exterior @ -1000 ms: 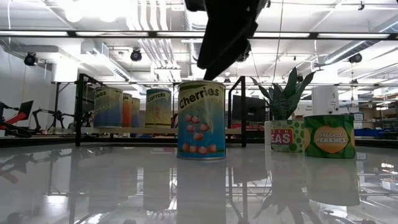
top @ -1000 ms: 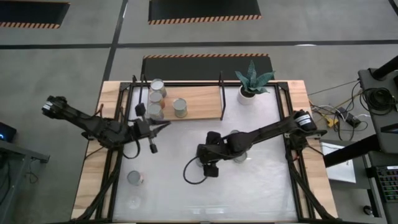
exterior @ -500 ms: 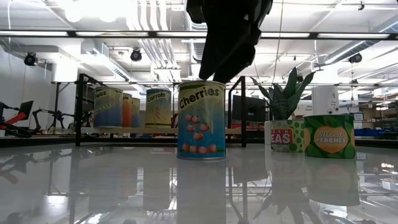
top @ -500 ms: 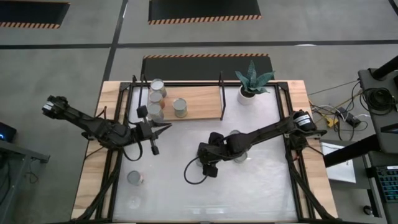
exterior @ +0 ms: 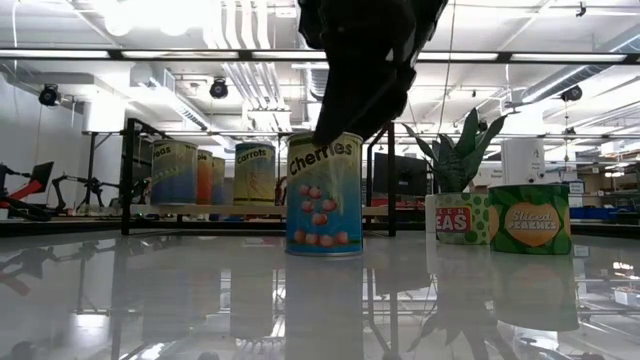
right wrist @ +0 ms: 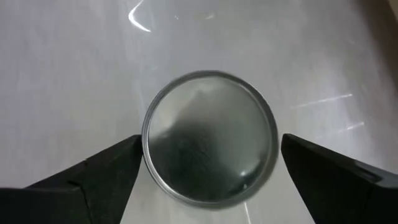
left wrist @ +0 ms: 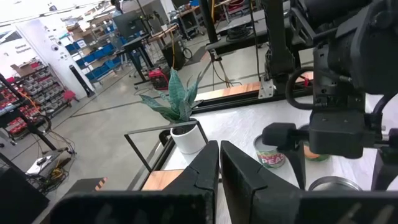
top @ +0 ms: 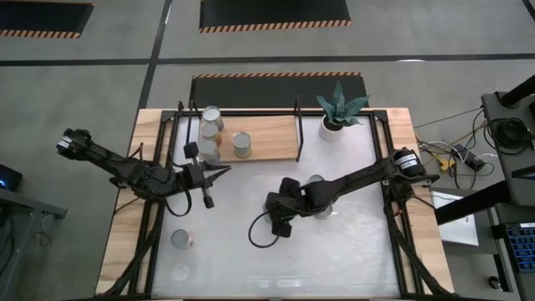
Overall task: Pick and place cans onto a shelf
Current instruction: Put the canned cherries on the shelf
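The right gripper [right wrist: 208, 171] is hanging spread wide, its dark fingers flanking the cherries can's [exterior: 323, 195] shiny round metal lid mid-bench. The left gripper [top: 219, 170], pinched narrow, is pointing beside the pale wooden shelf [top: 272, 142], where four cylindrical cans [top: 212, 117] are standing.

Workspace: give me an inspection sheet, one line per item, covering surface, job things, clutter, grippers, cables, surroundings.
Surface: white table, glossy and reflective.
Job's things: four cans on the shelf; Cherries can upright under the right arm; another can near the front left.
Clutter: potted plant beside the shelf.
Grippers: right gripper open, fingers either side of the Cherries can's top; left gripper shut, holding nothing, near the shelf.
Cables: loose bundle off the table's right edge.
Surroundings: workshop with racks; no person seen.
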{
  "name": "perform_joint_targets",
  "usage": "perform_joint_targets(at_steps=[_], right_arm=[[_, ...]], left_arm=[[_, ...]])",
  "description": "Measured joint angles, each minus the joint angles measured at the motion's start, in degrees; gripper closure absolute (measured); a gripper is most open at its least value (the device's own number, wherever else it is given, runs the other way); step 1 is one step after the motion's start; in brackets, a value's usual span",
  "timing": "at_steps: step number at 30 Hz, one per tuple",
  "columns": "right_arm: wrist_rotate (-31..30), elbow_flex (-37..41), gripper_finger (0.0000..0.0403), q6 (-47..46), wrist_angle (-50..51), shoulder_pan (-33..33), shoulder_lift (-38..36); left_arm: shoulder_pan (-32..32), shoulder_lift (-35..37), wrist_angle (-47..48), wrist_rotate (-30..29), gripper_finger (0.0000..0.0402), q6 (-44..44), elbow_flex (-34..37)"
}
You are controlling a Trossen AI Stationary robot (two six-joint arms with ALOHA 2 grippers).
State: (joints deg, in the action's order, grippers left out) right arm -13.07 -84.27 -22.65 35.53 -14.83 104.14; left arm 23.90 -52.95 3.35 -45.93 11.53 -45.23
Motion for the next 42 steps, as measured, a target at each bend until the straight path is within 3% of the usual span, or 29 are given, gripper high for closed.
perform_joint_targets(at_steps=[12,20,31,42], right_arm=[[0.0,0.8,0.0105,0.6,-1.6,0.0,0.0],[0.3,0.1,0.0087,2.9,-0.7,0.0,-0.6],[1.5,-11.6,0.0097,14.5,9.5,5.4,-4.2],[2.9,-26.2,0.0097,34.9,16.5,19.8,-4.3]], left_arm=[[0.0,0.0,-0.3,0.0,0.0402,0.0,0.0],[0.0,0.0,-1.0,0.0,0.0402,0.0,0.0],[0.0,0.6,-1.7,0.0,0.0402,0.8,0.0],[-3.3,1.2,-1.6,0.0,0.0402,2.0,0.0]])
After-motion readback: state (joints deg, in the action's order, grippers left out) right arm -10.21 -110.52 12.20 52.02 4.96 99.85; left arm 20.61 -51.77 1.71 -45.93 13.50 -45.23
